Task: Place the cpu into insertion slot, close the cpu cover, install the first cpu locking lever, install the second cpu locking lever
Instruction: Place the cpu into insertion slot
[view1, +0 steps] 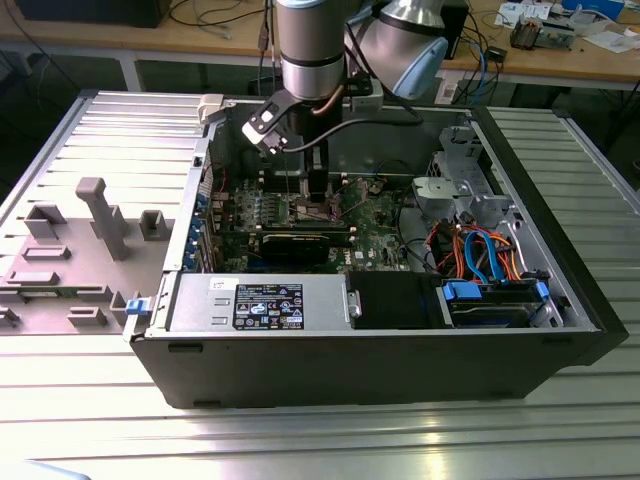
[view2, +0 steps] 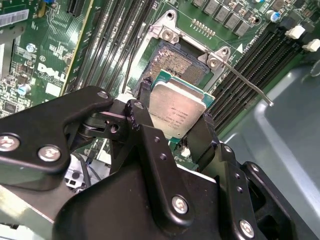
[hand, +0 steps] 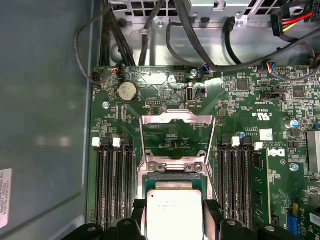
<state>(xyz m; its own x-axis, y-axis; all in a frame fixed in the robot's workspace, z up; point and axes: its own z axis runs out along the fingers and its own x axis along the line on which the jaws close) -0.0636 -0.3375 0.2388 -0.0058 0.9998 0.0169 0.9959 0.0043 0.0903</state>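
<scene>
Gripper, in the exterior view, hung at the upper centre of the frame, lowered inside the open computer case over the green circuit board; its load could not be made out there

In the second wrist view the gripper was clamped on the cpu, one black finger on each of two opposite edges. The insertion slot lay just beyond it, its dark pin field partly uncovered. One locking lever stood swung out, clear of the socket.

In the first wrist view the cpu was held between the fingers, and the cpu cover stood raised open past the socket.

Assessment: first step in hand. The cpu appeared to be over the slot, not seated. Cover unclosed, levers unlatched; all four steps judged outstanding.

Condition of cpu: flat square chip, dull silver-grey lid with faint print, green edge showing, held nearly level
</scene>
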